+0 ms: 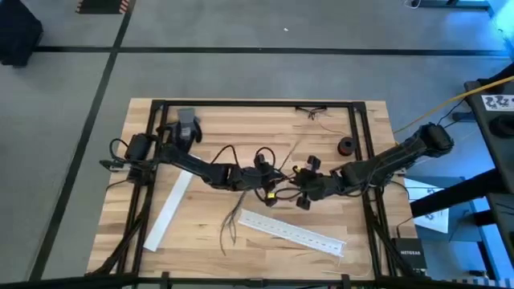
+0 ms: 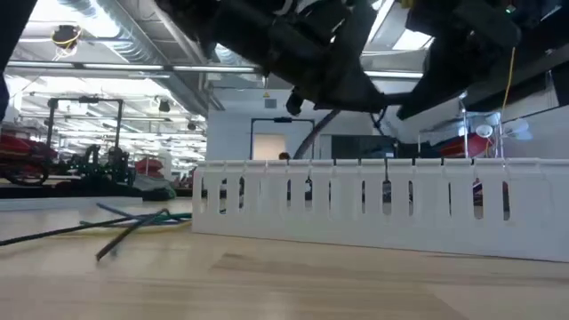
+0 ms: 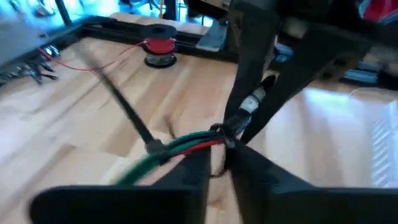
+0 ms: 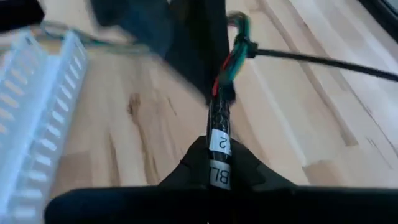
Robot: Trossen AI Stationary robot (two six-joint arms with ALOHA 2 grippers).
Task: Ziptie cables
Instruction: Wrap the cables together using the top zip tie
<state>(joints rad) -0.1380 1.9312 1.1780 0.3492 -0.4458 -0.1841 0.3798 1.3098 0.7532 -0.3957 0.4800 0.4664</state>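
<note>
My right hand (image 4: 217, 165) is closed on the cables (image 4: 219, 118), pinching their dark braided sleeve where a white tag shows a "2" and, below it, the letters "BL". Just past my fingers the sleeve ends and red and green wires come out, and a thin black zip tie (image 4: 323, 60) is wrapped round them with its tail running straight off to one side. My left hand (image 3: 217, 165) meets the same bundle from the other side, its two fingers nearly together around the green and red wires (image 3: 186, 146), which pass between them. The left wrist view shows the red wire spool (image 3: 159, 50) standing near the counter's (image 1: 241, 120) black frame. From above, both hands (image 1: 285, 191) sit close together over the middle of the counter, with the loose cable ends (image 1: 233, 221) trailing toward its near edge. One white slotted strip (image 1: 293, 233) lies just beside them and a second white strip (image 1: 169, 210) lies under my left arm. The low view shows the slotted strip's wall (image 2: 373, 200) and green-tipped cable ends (image 2: 133, 220) resting flat on the wood.
</note>
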